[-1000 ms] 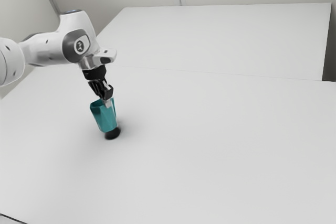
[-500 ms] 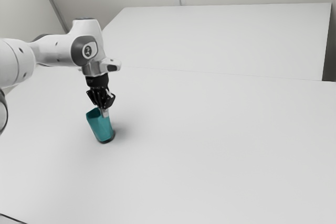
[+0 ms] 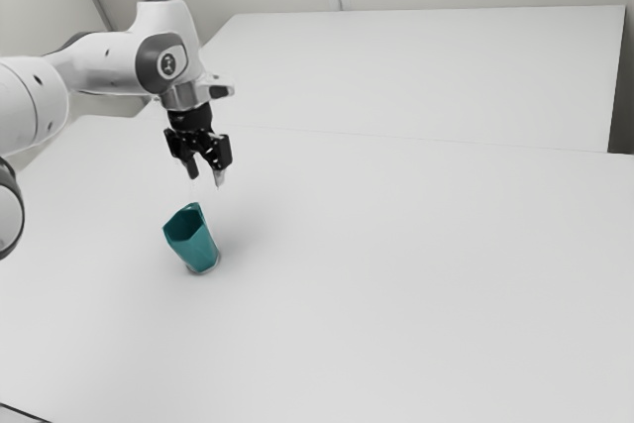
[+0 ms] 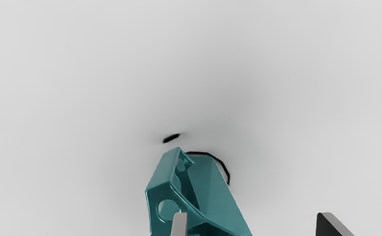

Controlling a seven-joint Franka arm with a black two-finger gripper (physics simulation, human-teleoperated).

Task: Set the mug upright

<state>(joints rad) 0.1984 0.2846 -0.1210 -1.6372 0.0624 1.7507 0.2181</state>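
My gripper hangs above the mug, its fingers spread apart with nothing between them. Below it, the teal mug stands on its base on the table, its open mouth facing up and somewhat toward the exterior view's left. In the wrist view the gripper shows two separated fingertips, one of them overlapping the mug in the picture. The mug's handle side and part of its rim face the camera, and a dark edge rings its base.
A broad white table surrounds the mug. Farther back stands a large pale panel or surface. A small dark mark lies on the table beside the mug.
The mug was lower-tilted with my fingers at its rim; it has settled onto its base, slightly toward the exterior view's left. My hand has risen off it and the fingers have opened.
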